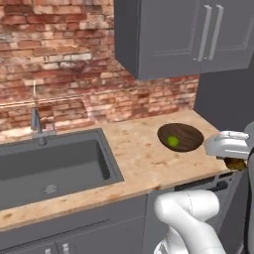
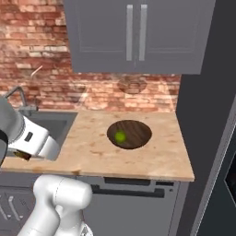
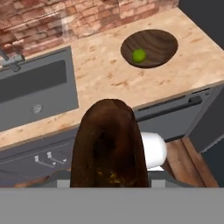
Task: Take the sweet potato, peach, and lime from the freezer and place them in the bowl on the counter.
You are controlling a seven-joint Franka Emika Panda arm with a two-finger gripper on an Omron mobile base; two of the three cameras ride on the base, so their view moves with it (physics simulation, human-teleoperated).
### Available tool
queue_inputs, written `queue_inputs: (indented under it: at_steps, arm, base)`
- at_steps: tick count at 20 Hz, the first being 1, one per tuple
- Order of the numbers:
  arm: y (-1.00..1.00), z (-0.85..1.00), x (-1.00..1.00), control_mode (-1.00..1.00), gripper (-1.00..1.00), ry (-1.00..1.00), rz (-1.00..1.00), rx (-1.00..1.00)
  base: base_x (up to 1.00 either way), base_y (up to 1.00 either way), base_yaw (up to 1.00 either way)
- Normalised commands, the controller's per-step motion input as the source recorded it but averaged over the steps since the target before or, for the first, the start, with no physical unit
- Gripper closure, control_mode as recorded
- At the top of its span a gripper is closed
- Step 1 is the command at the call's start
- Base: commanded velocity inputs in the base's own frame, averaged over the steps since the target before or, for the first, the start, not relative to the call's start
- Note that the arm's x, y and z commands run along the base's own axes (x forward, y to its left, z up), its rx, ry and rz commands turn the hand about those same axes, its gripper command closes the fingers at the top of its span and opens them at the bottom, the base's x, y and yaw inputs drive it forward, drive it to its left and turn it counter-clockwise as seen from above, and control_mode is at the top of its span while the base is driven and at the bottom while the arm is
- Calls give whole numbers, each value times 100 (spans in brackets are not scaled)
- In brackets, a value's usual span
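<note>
- Nearest the hand camera, the sweet potato (image 3: 109,144) is clamped in the end effector (image 1: 235,161), a dark brown lump with yellowish flecks standing lengthwise up the hand view, so its long axis runs roughly along the line toward the bowl.
- In the left base view the end effector hangs just off the front edge of the counter (image 1: 134,163), out over the cabinet fronts, with a brown sliver of the sweet potato showing beneath the white hand.
- The relation that counts: the bowl (image 3: 149,47) lies ahead of the end effector and up to the right in the hand view, set back on the counter near its right end.
- The lime (image 3: 139,55) already sits in the bowl, left of centre; a drop toward the bare right half looks safest.
- Farther left, the sink (image 3: 35,89) lies well apart from the bowl.
</note>
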Motion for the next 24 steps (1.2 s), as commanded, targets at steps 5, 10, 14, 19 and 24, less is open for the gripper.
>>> queue_inputs:
  at_steps: [5, 10, 14, 19, 24]
  arm:
    - [0, 0, 0, 100, 100, 0, 0, 0]
    - [0, 0, 0, 100, 100, 0, 0, 0]
    - [0, 0, 0, 100, 100, 0, 0, 0]
    - [0, 0, 0, 100, 100, 0, 0, 0]
    - [0, -2, 10, -100, 100, 0, -1, 1]
  base:
    - [62, 0, -31]
    - [83, 0, -41]
    - [76, 3, -50]
    - [36, 13, -27]
    - [18, 8, -13]
